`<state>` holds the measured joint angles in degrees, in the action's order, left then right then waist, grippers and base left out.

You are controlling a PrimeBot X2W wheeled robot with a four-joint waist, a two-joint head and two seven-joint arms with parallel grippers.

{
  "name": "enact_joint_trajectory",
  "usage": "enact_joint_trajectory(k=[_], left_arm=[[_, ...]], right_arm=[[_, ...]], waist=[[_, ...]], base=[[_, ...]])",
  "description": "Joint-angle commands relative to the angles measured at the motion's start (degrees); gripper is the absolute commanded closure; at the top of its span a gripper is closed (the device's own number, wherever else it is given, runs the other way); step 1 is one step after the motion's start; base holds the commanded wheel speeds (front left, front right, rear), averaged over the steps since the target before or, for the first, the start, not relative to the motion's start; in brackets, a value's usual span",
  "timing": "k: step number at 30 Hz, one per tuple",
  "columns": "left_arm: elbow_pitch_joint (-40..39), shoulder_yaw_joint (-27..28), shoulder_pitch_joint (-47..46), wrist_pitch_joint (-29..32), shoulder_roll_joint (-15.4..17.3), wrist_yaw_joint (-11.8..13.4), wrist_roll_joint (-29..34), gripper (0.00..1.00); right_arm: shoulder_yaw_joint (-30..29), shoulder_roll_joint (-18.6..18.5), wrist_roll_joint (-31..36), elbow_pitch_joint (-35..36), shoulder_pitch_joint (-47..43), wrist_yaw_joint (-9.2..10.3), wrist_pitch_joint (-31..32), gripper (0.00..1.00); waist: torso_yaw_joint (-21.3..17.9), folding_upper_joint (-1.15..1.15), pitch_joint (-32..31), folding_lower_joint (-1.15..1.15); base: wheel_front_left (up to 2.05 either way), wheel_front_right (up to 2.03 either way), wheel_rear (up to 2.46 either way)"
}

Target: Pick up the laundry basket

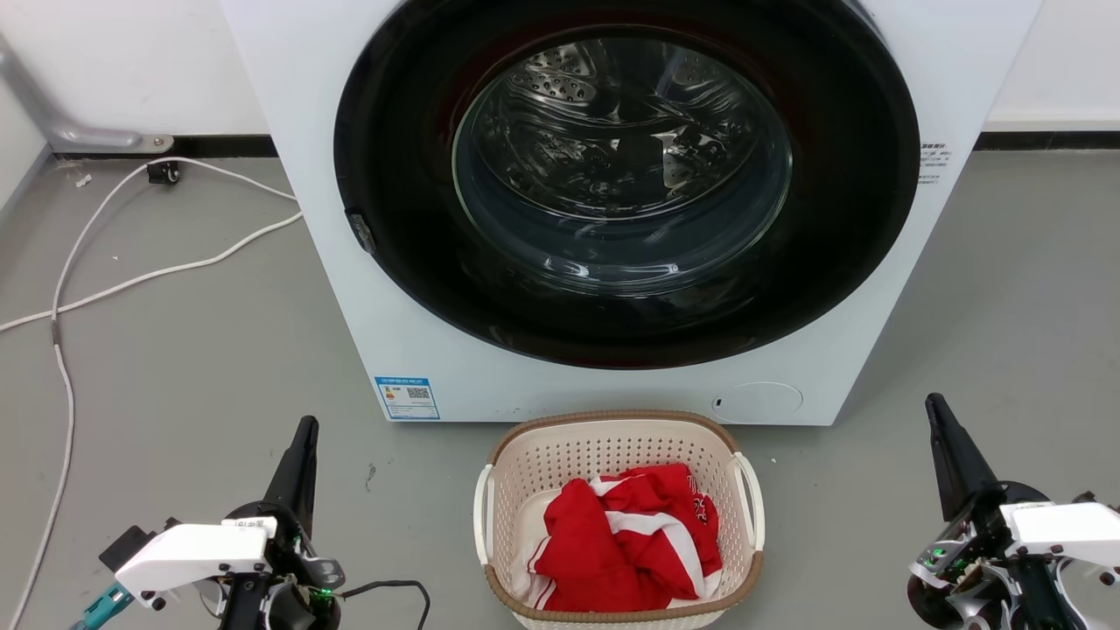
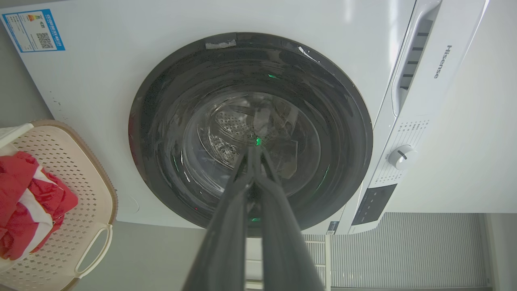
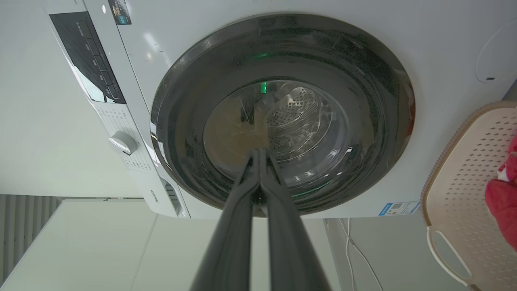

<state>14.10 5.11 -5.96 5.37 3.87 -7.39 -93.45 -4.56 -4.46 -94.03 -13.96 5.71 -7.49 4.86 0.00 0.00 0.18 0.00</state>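
On the grey floor [image 1: 175, 367], just in front of the white washing machine [image 1: 350, 289], I see the laundry basket [image 1: 560, 455]. It is a small cream basket with little holes in its walls, a brown rim and a white handle [image 1: 482, 516] on each side. It stands upright, near the bottom middle of my head view, below the machine's big round dark door [image 1: 621, 175]. A red and white piece of clothing [image 1: 630, 534] lies crumpled inside it. My left gripper [image 1: 306, 429] is at the lower left, well apart from the basket, with its two long dark fingers pressed together and pointing up toward the machine. It pinches nothing. My right gripper [image 1: 934, 404] is at the lower right, also well apart from the basket, and its fingers are pressed together too, with nothing between them. The basket sits between my two grippers and neither one touches it. In the left wrist view the left gripper [image 2: 253, 152] points at the round door, and the basket [image 2: 80, 182] with the clothing [image 2: 24, 194] is off at the left edge. In the right wrist view the right gripper [image 3: 258, 152] points at the door as well, and the basket [image 3: 464, 169] is at the right edge. A white cable [image 1: 131, 280] snakes over the floor to the left of the machine, and a small blue label [image 1: 407, 398] is stuck low on its front.
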Motion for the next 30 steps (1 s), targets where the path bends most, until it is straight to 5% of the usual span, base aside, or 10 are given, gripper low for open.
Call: enact_joint_trajectory(k=[1,27,28,30], left_arm=[[0.01,0.16,-0.36,0.16,-0.01,-0.18,0.35,1.0],[0.03,0.53,-0.4,0.46,-0.26,-0.18,0.6,1.0],[0.02,0.47,-0.03,0.36,-0.33,0.0,0.43,0.0],[0.75,0.45,0.37,0.33,-0.5,0.05,0.41,0.0]], right_arm=[[-0.1,0.22,0.29,-0.12,0.69,0.0,0.2,1.0],[-0.69,0.54,0.76,-0.15,0.75,0.0,0.66,1.0],[-0.55,0.51,0.51,-0.05,0.03,0.0,0.48,0.0],[-0.45,0.65,0.5,-0.77,-0.42,0.0,0.45,0.0]], waist=[[0.0,0.0,0.0,0.0],[0.0,0.0,0.0,0.0],[0.0,0.0,0.0,0.0],[0.0,0.0,0.0,0.0]], base=[[0.0,0.0,0.0],[0.0,0.0,0.0],[0.0,0.0,0.0],[0.0,0.0,0.0]])
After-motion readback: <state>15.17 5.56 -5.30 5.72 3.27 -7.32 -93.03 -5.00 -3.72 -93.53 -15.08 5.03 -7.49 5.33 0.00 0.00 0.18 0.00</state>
